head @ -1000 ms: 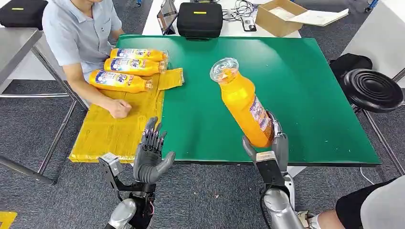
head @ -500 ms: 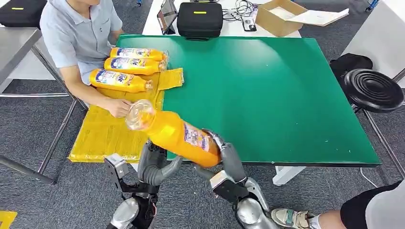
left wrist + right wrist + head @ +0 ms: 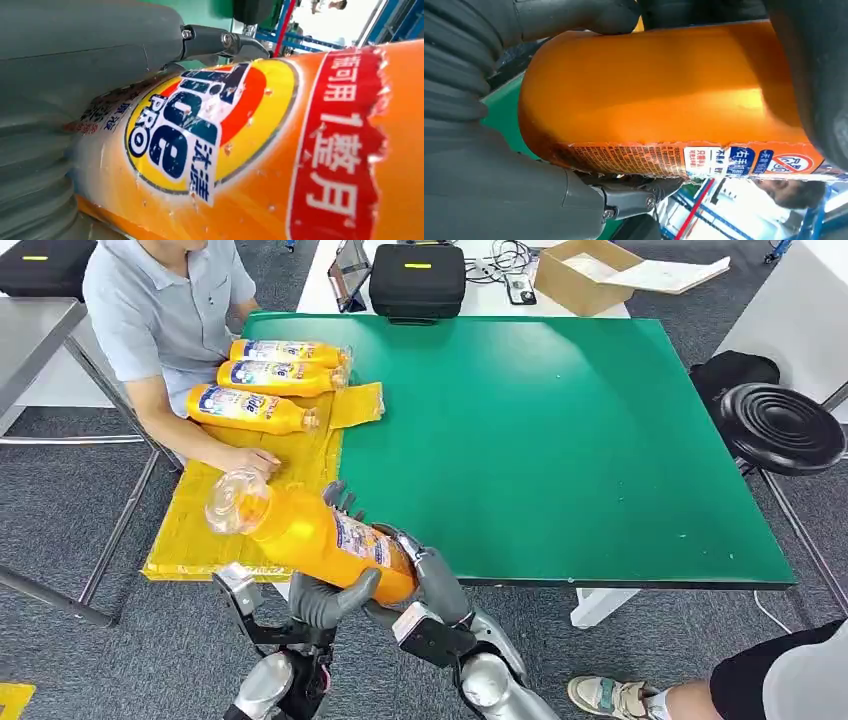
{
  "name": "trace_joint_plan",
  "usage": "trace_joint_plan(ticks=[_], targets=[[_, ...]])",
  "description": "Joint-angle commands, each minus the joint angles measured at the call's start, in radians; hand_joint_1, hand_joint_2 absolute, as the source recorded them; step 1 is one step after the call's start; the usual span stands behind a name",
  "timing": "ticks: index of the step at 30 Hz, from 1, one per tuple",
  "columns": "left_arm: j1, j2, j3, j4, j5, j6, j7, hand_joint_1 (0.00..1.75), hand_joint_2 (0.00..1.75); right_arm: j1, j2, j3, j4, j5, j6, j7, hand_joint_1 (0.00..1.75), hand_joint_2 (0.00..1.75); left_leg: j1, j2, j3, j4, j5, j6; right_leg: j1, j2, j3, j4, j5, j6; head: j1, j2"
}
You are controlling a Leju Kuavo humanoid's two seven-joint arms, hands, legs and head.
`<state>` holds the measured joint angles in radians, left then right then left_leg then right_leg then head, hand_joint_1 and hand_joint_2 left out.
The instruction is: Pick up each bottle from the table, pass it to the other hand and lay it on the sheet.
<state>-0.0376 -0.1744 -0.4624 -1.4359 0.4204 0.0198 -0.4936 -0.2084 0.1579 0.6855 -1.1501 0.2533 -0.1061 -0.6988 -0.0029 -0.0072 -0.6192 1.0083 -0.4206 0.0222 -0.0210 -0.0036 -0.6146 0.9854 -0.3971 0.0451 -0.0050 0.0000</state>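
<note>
Both hands on one orange bottle [image 3: 320, 535], held tilted in the air over the table's near edge, clear cap end toward the yellow sheet [image 3: 235, 510]. Right hand [image 3: 425, 580] wraps the bottle's base end, fingers closed around it. Left hand [image 3: 325, 585] cups the bottle's middle from below, thumb curled up against it, fingers behind it; left wrist view has the label close up. Three more bottles [image 3: 255, 408] lie side by side on the sheet's far end. Person's hand [image 3: 250, 458] rests on the sheet beside the cap. Green table [image 3: 560, 430].
</note>
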Motion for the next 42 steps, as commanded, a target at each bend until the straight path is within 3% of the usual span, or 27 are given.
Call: trace_joint_plan(ticks=[1, 9, 10, 11, 14, 15, 16, 20, 27, 31, 34, 36, 40, 42], targets=[[-0.026, 0.025, -0.033, 0.005, -0.036, -0.057, 0.004, 0.0, 1.75, -0.031, -0.011, 0.039, 0.132, 0.002, 0.056, 0.009, 1.75, 1.75, 0.002, 0.0, 0.007, 0.0, -0.003, -0.002, 0.002, 0.0, 0.007, -0.001, -0.003, -0.003, 0.0, 0.0], [-0.036, 0.024, -0.031, 0.02, -0.039, -0.055, 0.008, 0.0, 1.75, -0.028, -0.01, 0.044, 0.132, 0.006, 0.063, 0.01, 1.75, 1.75, 0.002, -0.002, 0.005, 0.0, -0.002, -0.002, 0.002, -0.002, 0.006, -0.001, -0.002, -0.002, 0.0, 0.0], [-0.04, 0.019, -0.028, 0.029, -0.039, -0.054, 0.008, 1.5, 1.75, -0.029, -0.011, 0.051, 0.133, 0.013, 0.066, 0.009, 1.75, 1.75, 0.001, -0.002, 0.004, -0.001, -0.001, -0.001, 0.001, -0.002, 0.004, -0.001, -0.001, -0.002, 0.0, 0.0], [-0.048, 0.019, -0.03, 0.038, -0.042, -0.068, 0.006, 1.75, 1.75, -0.028, -0.011, 0.06, 0.133, 0.021, 0.074, 0.007, 1.75, 1.75, 0.002, -0.002, 0.006, -0.001, -0.002, -0.002, 0.002, -0.002, 0.007, -0.002, -0.002, -0.003, 0.0, 0.0], [-0.058, 0.018, -0.015, 0.064, 0.016, -0.148, 0.035, 1.75, 1.75, -0.02, -0.012, 0.079, 0.144, 0.028, 0.101, 0.011, 1.69, 1.75, 0.002, -0.002, 0.005, -0.001, -0.002, -0.001, 0.002, -0.002, 0.006, -0.002, -0.002, -0.002, 0.0, 0.0], [-0.059, 0.019, -0.009, 0.07, 0.03, -0.173, 0.036, 1.75, 1.75, -0.017, -0.014, 0.084, 0.145, 0.02, 0.131, 0.012, 0.03, 1.75, 0.002, -0.002, 0.007, 0.0, -0.003, -0.002, 0.003, -0.002, 0.009, -0.001, -0.003, -0.003, 0.0, 0.0], [-0.06, 0.02, -0.001, 0.079, 0.055, -0.21, 0.044, 1.75, 1.75, -0.009, -0.016, 0.088, 0.138, 0.026, 0.129, 0.007, 0.0, 0.0, 0.001, -0.002, 0.004, -0.001, -0.001, -0.001, 0.002, -0.002, 0.005, -0.002, -0.001, -0.002, 0.0, 0.0], [-0.056, 0.019, 0.028, 0.102, 0.099, -0.297, 0.073, 1.75, 1.75, 0.023, -0.032, 0.078, 0.104, 0.052, 0.094, 0.013, 0.0, 0.0, 0.001, -0.002, 0.005, -0.001, -0.001, -0.001, 0.002, -0.003, 0.006, -0.002, -0.002, -0.002, 0.0, 0.0], [-0.033, 0.017, 0.074, 0.088, 0.041, -0.25, 0.068, 1.75, 1.75, 0.128, -0.047, -0.031, -0.035, 0.048, 0.017, 0.029, 0.0, 0.0, 0.0, -0.002, 0.003, -0.001, -0.001, -0.001, 0.0, -0.003, 0.004, -0.001, -0.002, -0.001, 0.0, 0.0], [-0.037, 0.021, 0.081, 0.085, 0.043, -0.252, 0.067, 1.75, 1.75, 0.129, -0.048, -0.035, -0.046, 0.047, 0.016, 0.031, 0.0, 0.0, 0.002, -0.001, 0.005, 0.0, -0.003, -0.002, 0.002, -0.003, 0.006, -0.001, -0.003, -0.003, 0.0, 0.0], [-0.073, 0.014, 0.104, 0.126, -0.08, -0.046, 0.077, 1.75, 1.75, 0.163, -0.037, -0.079, -0.084, 0.049, -0.057, 0.025, 0.0, 0.0, 0.0, -0.001, 0.001, 0.0, 0.0, -0.001, 0.001, -0.002, 0.001, -0.001, -0.001, -0.001, 0.0, 0.0], [-0.104, 0.025, 0.122, 0.162, -0.091, -0.013, 0.087, 1.75, 1.75, 0.175, -0.035, -0.099, -0.116, 0.04, -0.094, 0.001, 0.0, 0.0, 0.001, -0.002, 0.004, 0.0, -0.001, -0.001, 0.002, -0.004, 0.005, -0.001, -0.002, -0.002, 0.0, 0.0], [-0.146, 0.048, 0.198, 0.22, -0.189, 0.189, 0.079, 1.75, 1.75, 0.177, -0.037, -0.126, -0.16, 0.041, -0.182, 0.001, 0.0, 0.0, 0.001, 0.0, 0.004, 0.0, -0.001, -0.002, 0.001, 0.0, 0.004, -0.001, -0.001, -0.002, 0.0, 0.0], [-0.174, 0.055, 0.228, 0.254, -0.336, 0.391, 0.019, 1.75, 1.75, 0.175, -0.048, -0.123, -0.184, 0.012, -0.255, 0.001, 0.0, 0.0, 0.0, 0.001, 0.002, -0.001, 0.0, -0.001, 0.0, 0.0, 0.001, -0.001, 0.0, -0.002, 0.0, 0.0]])
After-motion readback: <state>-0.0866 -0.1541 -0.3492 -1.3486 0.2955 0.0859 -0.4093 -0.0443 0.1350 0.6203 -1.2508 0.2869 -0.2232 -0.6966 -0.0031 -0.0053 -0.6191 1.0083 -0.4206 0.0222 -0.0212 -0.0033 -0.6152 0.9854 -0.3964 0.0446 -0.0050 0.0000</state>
